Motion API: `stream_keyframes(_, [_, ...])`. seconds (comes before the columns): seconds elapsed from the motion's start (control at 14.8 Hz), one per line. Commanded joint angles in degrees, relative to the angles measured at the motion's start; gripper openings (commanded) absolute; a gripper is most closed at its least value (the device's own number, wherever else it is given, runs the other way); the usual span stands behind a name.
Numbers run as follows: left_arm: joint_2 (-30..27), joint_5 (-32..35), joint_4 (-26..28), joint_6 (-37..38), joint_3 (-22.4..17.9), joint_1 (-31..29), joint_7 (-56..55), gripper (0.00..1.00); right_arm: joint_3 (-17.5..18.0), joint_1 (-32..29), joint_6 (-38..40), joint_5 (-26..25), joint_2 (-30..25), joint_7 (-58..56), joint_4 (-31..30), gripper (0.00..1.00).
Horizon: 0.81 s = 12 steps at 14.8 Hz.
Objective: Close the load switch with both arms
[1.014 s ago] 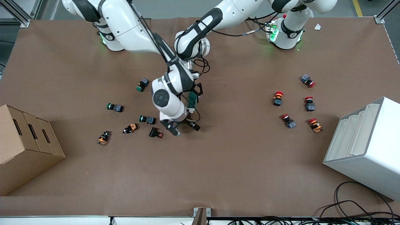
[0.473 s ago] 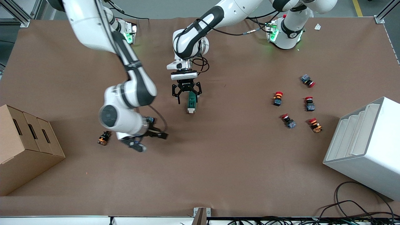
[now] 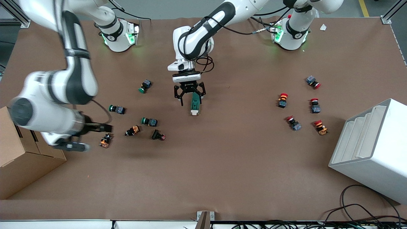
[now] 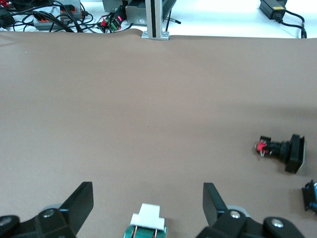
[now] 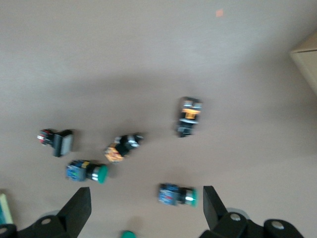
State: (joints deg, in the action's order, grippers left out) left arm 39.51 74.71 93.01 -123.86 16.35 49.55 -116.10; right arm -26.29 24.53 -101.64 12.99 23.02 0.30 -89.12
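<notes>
Load switch (image 3: pixel 194 105) lies on table below spread fingers of left gripper (image 3: pixel 189 94), ungrasped. Right gripper (image 3: pixel 83 137) hangs empty, spread, near cardboard box (image 3: pixel 19 165). Closing step judged finished; retraction likely next.

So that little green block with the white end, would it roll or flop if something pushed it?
Probably neither. The load switch looks like a rigid, flat-sided block lying on the table, so it would likely slide, not roll. Being small, it seems light. The left gripper has open fingers above it; an off-centre nudge might spin it.
</notes>
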Motion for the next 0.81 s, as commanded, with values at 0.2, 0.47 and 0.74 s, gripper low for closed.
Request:
stream_keyframes(0.2, [-8.0, -14.8, 0.3, -2.4, 0.3, -4.8, 15.8, 0.98, 10.8, -13.8, 12.7, -9.7, -4.2, -2.9, 8.6, 1.0])
stream_keyframes(0.47, [-12.2, -28.9, -2.9, -2.4, 0.3, -9.0, 31.1, 0.99, 13.3, -16.7, 15.5, -9.9, -7.0, -2.9, 9.8, 1.0])
stream_keyframes(0.74, [-16.4, -39.0, -3.1, -1.9, 0.2, -13.8, 43.0, 1.0, 16.6, -19.2, 15.9, -9.9, -8.0, -2.9, 9.8, 1.0])
